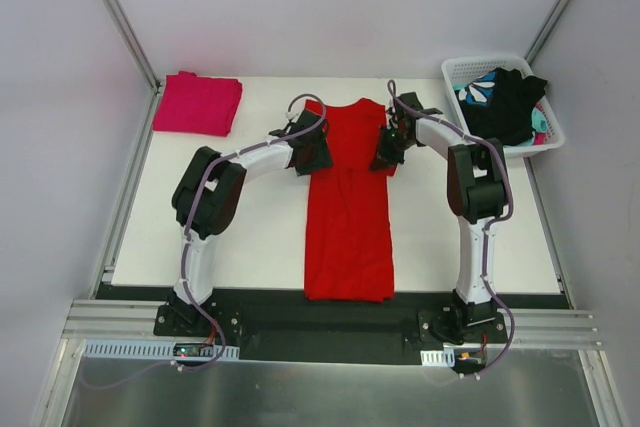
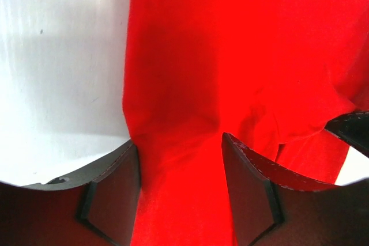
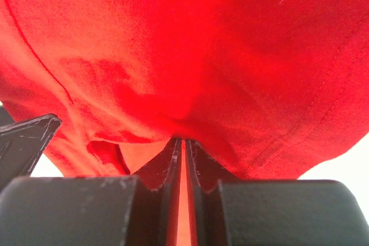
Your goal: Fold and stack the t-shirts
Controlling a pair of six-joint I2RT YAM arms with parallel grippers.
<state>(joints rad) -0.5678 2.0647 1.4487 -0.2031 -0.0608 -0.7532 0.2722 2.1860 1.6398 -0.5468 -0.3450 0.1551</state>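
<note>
The red t-shirt (image 1: pixel 348 217) lies down the middle of the table as a long narrow strip, collar at the far end. My left gripper (image 1: pixel 318 155) is at its upper left edge. In the left wrist view its jaws (image 2: pixel 179 140) stand apart, with red cloth (image 2: pixel 230 56) filling the gap between them. My right gripper (image 1: pixel 385 155) is at the upper right edge. It is shut (image 3: pixel 184 140) on a pinch of the red cloth (image 3: pixel 202 38). The magenta-pink t-shirt (image 1: pixel 197 103) lies folded at the far left corner.
A white basket (image 1: pixel 452 72) stands at the far right corner and holds a black garment (image 1: pixel 505 102) and a teal-and-white patterned one (image 1: pixel 478 90). Metal frame posts run along both sides of the table. The near half of the white table (image 1: pixel 260 237) is bare on both sides of the red strip.
</note>
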